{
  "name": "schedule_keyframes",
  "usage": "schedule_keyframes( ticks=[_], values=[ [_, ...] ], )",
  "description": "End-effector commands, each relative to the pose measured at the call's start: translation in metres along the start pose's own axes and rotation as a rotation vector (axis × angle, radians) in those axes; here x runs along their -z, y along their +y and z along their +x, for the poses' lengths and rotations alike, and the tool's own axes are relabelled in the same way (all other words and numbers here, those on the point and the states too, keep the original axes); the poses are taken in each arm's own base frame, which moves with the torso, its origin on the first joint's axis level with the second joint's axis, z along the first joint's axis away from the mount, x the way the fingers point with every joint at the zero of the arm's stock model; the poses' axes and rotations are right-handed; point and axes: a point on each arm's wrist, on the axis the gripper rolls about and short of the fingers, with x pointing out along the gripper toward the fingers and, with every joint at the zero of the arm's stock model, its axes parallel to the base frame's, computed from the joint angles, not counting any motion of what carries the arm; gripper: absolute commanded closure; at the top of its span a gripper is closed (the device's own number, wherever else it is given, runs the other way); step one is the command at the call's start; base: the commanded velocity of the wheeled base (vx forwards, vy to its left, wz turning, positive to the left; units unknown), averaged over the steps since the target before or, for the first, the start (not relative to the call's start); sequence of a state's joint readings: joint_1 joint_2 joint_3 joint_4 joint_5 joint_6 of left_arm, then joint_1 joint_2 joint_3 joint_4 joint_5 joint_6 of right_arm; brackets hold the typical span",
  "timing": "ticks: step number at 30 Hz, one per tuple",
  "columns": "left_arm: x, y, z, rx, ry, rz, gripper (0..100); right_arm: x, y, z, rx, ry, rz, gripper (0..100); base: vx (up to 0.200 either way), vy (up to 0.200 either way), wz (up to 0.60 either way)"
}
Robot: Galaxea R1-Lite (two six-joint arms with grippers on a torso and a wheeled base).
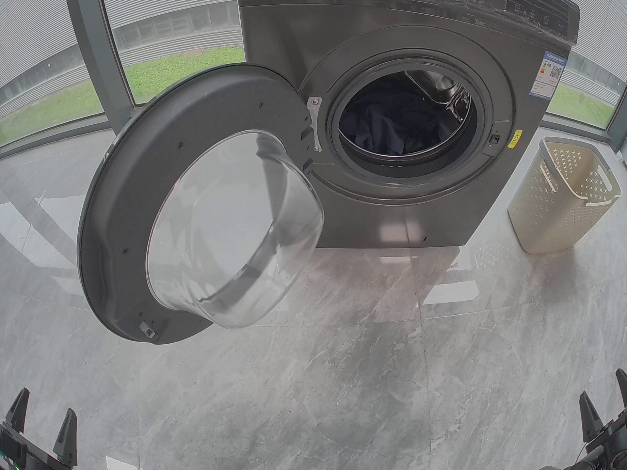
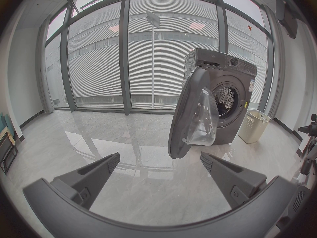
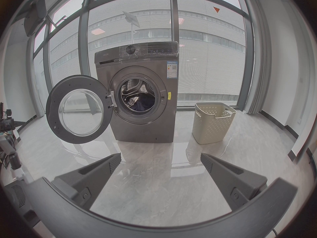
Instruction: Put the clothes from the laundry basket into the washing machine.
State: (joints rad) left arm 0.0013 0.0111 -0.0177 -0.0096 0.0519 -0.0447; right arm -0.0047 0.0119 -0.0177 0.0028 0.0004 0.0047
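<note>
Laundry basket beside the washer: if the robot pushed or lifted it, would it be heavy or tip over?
Probably light: the laundry basket has thin perforated walls and looks empty. It is tall for its footprint, so a high push could tip it. On the glossy floor a low push would likely slide it.

A glossy grey marble-look floor mirrors daylight from floor-to-ceiling windows set in dark frames. Outside stand a pale, ribbed building and a strip of grass. White walls flank the glass. 2 ceiling panels glow reflected in the panes.
</note>
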Motion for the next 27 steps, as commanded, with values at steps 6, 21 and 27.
schedule_keyframes(
  ticks=[6,21,27],
  values=[
    [0.005,0.0,0.001,-0.002,0.002,0.045,0,0.005,0.0,0.0,-0.001,0.006,0.001,0,0.0,0.0,0.0],
    [-0.083,-0.005,0.008,0.128,-0.068,-0.041,0,0.005,0.0,0.0,-0.003,0.005,0.001,0,0.0,0.0,0.0],
    [-0.096,-0.015,0.058,0.278,0.13,-0.054,0,0.005,0.0,0.0,-0.001,0.005,0.0,0,0.0,0.0,0.0]
  ],
)
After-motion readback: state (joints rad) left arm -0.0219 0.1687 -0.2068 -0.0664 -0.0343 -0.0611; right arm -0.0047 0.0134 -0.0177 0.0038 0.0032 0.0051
